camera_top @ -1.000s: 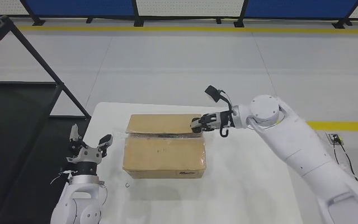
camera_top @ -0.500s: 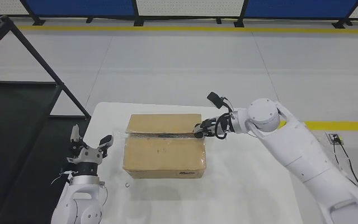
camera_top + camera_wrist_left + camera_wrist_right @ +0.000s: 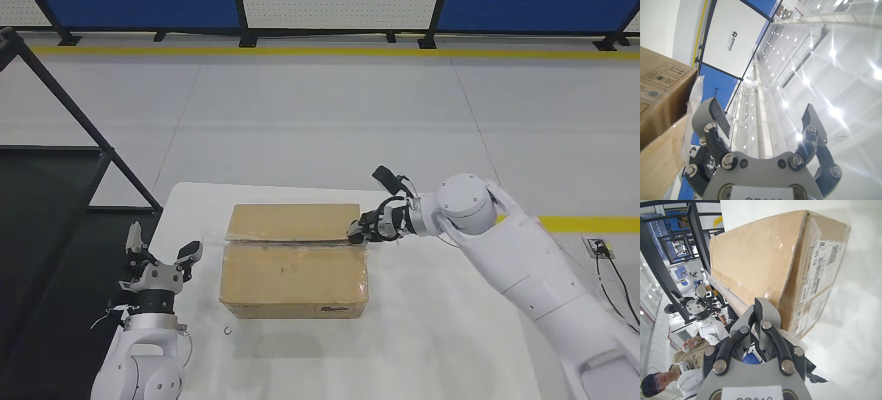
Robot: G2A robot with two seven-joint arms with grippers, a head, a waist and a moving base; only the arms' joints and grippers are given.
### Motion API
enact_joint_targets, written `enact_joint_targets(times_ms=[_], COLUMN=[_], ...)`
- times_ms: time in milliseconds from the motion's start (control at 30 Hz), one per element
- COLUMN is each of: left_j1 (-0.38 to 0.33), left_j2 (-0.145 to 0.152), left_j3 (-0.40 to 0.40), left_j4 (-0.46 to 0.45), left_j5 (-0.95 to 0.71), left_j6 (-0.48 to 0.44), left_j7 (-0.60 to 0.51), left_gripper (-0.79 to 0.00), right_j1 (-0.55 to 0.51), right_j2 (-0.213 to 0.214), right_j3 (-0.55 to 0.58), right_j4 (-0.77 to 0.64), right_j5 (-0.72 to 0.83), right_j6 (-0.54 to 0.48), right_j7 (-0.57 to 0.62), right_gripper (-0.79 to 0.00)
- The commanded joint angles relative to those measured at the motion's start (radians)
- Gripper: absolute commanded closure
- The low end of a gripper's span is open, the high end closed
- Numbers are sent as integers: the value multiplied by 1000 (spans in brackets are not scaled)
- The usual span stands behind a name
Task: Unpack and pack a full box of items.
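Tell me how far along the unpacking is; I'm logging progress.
Done: nothing; the cardboard box sits taped closed. In hand: right claw shut at the top seam's end; left claw open beside the other end. Left: opening, unpacking, repacking.

White glossy right arm [image 3: 530, 270], rounded joints; grey left gripper [image 3: 762, 110], black links [image 3: 715, 138], silver screws [image 3: 728, 158], apparently ribbed pads [image 3: 720, 117].

White table [image 3: 450, 340], pale grey floor [image 3: 300, 110], blue panels [image 3: 140, 12]

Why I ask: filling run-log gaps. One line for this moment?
box: closed, taped | right gripper: shut, at box's seam end | left gripper: open, beside box
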State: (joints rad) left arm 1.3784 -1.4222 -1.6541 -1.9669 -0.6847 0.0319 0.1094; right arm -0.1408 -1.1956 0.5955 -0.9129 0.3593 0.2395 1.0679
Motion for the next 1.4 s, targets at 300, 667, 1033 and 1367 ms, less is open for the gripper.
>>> enact_joint_targets(times_ms=[300,667,1033,1367], left_j1=[-2,-7,-8,2], left_j2=[1,1,2,2], left_j3=[1,8,10,32], left_j4=[0,5,8,-39], left_j5=[-4,-2,-2,2], left_j6=[0,1,1,-4], left_j7=[-1,-2,-5,-23], left_gripper=[-785,-785,-785,-785], right_j1=[-6,-50,-85,-111], right_j2=[-19,-9,-4,-7], right_j3=[1,37,66,86], right_j4=[11,-45,-85,-95], right_j5=[-41,-82,-120,-131], right_j6=[-56,-136,-102,-122], right_j7=[-13,0,-22,-33], right_gripper=[0,0,0,0])
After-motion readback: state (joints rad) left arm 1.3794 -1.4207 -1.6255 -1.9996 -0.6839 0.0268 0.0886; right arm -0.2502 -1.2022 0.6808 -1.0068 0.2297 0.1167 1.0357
